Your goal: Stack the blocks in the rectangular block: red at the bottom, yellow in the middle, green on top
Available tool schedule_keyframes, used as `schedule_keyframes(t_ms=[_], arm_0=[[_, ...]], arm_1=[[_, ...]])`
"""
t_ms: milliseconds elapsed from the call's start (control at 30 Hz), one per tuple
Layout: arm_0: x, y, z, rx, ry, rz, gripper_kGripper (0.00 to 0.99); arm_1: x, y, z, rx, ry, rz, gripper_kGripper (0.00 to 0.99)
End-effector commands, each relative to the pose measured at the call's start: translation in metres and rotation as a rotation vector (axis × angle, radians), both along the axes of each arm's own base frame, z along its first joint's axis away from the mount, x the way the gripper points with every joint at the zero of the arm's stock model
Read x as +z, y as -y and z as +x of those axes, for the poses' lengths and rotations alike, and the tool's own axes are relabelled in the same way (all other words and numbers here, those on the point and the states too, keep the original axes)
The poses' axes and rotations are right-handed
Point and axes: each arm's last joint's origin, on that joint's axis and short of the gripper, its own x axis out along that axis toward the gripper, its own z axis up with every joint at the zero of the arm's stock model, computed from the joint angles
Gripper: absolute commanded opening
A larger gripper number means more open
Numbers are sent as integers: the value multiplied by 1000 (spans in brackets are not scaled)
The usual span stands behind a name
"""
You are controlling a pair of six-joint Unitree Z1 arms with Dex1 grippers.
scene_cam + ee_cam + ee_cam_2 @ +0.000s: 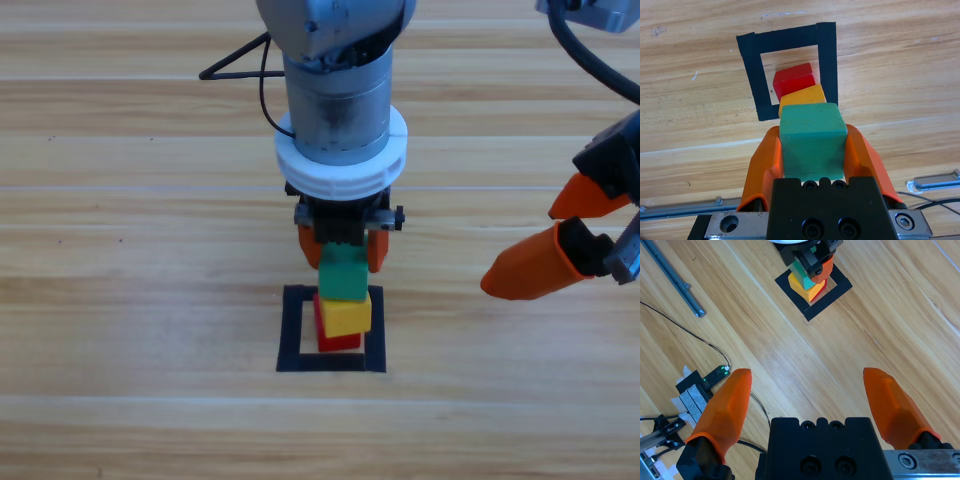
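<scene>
Inside the rectangular block [291,332], a black tape outline, the red cube [338,342] sits on the wood with the yellow cube [347,312] on top of it. My left gripper [342,258] hangs over the stack from the far side, shut on the green cube [345,280]. The green cube is at the top of the yellow one, shifted a little toward the arm; I cannot tell whether they touch. The left wrist view shows the green cube [812,140] between both jaws, with yellow [802,97], red [794,79] and the tape [826,50] beyond. My right gripper [520,248] waits open at the right edge.
A black cable [235,62] runs over the table behind the left arm. In the right wrist view, a metal rail [675,282], thin wires and a small taped device [702,380] lie off to one side of the open right gripper [812,377].
</scene>
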Motion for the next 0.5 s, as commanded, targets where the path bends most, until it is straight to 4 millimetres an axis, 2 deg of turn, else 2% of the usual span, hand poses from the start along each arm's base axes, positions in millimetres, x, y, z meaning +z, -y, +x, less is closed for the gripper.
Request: schedule_keyframes(t_ms=[33, 300, 367, 400, 433, 467, 500], arm_0=[[-34, 12, -3, -16, -39, 83, 2], [-37, 12, -1, -16, -37, 93, 8], [-34, 12, -1, -17, -29, 86, 84], [-32, 12, -2, -17, -24, 79, 233], [-28, 11, -2, -15, -20, 75, 479], [-26, 10, -3, -15, -18, 71, 672], [-24, 10, -3, -14, -15, 67, 815]], arm_1=[[-20, -3, 11, -31, -37, -52, 983], [-22, -4, 12, -28, -44, -55, 983], [-22, -5, 13, -29, -46, -54, 983], [-22, -5, 13, -28, -47, -53, 983], [-22, -5, 13, -29, -48, -53, 983], [-21, -5, 12, -30, -45, -51, 983], [-20, -4, 12, -32, -44, -48, 983]])
